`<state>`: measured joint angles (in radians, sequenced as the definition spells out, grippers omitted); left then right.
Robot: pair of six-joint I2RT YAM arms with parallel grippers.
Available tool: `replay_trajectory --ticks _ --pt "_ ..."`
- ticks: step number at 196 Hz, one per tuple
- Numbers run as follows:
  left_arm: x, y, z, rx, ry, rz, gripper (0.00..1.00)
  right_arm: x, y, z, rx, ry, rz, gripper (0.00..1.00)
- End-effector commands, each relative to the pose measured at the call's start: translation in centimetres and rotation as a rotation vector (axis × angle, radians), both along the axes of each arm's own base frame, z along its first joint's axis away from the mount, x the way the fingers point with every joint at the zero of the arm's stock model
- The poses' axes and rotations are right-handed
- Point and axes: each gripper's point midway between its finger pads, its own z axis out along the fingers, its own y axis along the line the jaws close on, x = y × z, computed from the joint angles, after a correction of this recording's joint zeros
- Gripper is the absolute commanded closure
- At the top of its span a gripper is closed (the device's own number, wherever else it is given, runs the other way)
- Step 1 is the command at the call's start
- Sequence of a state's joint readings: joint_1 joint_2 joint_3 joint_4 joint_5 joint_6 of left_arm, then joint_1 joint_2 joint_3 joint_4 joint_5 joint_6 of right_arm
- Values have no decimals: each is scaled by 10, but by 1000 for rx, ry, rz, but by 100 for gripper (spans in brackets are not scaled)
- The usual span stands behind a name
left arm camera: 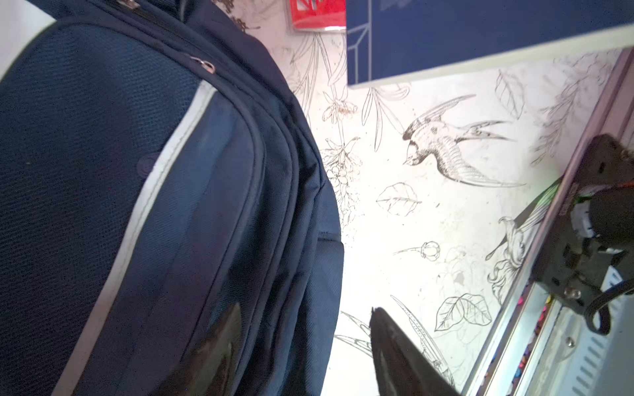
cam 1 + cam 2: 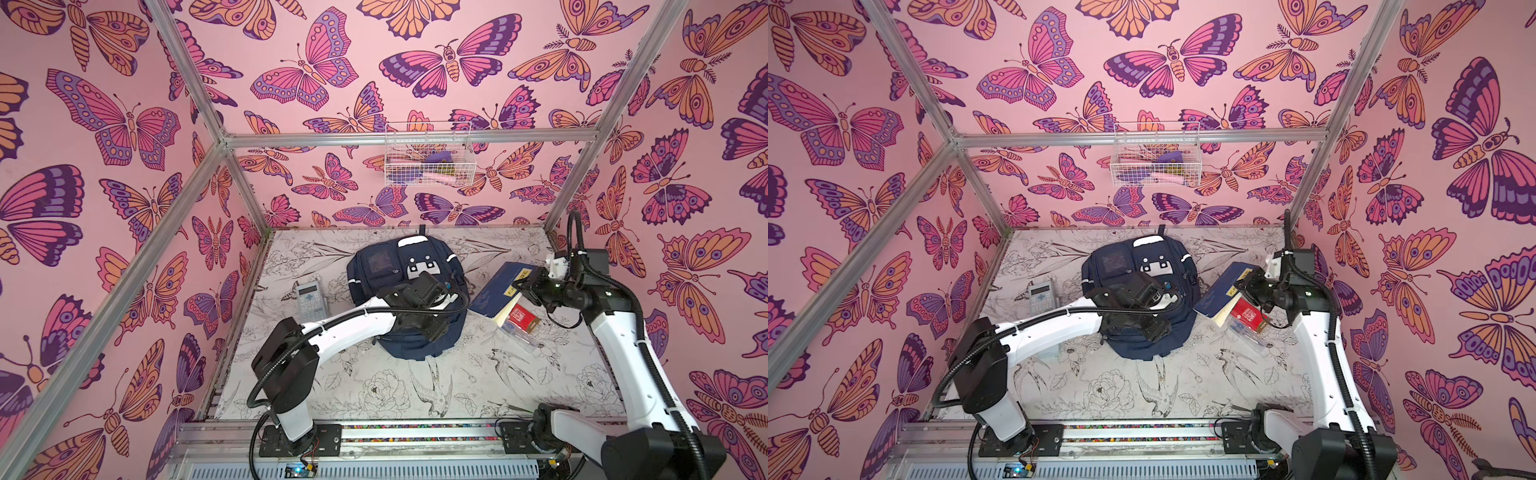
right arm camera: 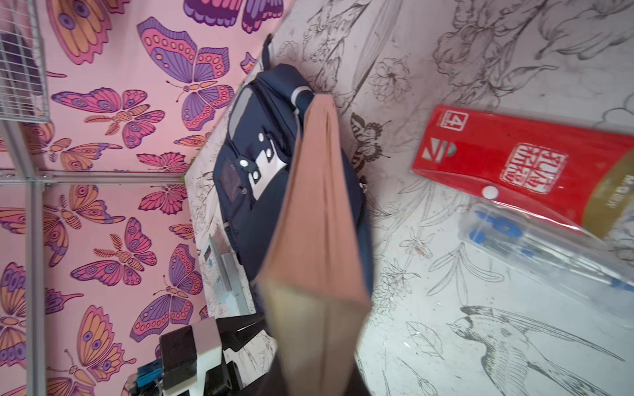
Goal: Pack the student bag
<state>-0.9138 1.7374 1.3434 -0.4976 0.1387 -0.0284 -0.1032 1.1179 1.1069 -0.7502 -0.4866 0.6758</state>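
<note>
We see the student bag [image 2: 376, 274] lying flat mid-tabletop [image 2: 374, 386], pockets up. Our left tool [image 1: 305, 356] hovers at its near side, jaws apart, probably to work a zip. Our right tool [image 2: 521, 286] clamps the blue book [image 2: 500, 286] by its edge, tilted, likely for packing.

One readable mark, on the red packet [image 3: 525, 164]
A boxed "4" at its corner, near the right jaws; the seal characters cannot be read.
</note>
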Motion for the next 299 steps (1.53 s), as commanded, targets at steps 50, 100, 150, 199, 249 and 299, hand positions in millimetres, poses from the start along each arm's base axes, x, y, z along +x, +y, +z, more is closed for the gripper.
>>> replay_trajectory --ticks 50,100,150,199,249,299 --pt "12 -11 -34 126 15 8 45 -28 -19 -8 -79 44 -46 100" --pt "26 -8 -55 192 -1 70 51 -34 -19 -9 -68 43 -43 100" --pt "37 -8 -57 212 -32 106 88 -36 -21 -7 -65 40 -47 100" --pt "34 -7 -44 194 -46 90 100 -34 -23 -7 -57 40 -55 100" --pt "9 -10 -42 155 61 28 70 -34 -22 -9 -54 40 -56 100" --pt "12 3 -55 221 40 81 61 -35 -21 -8 -48 31 -53 100"
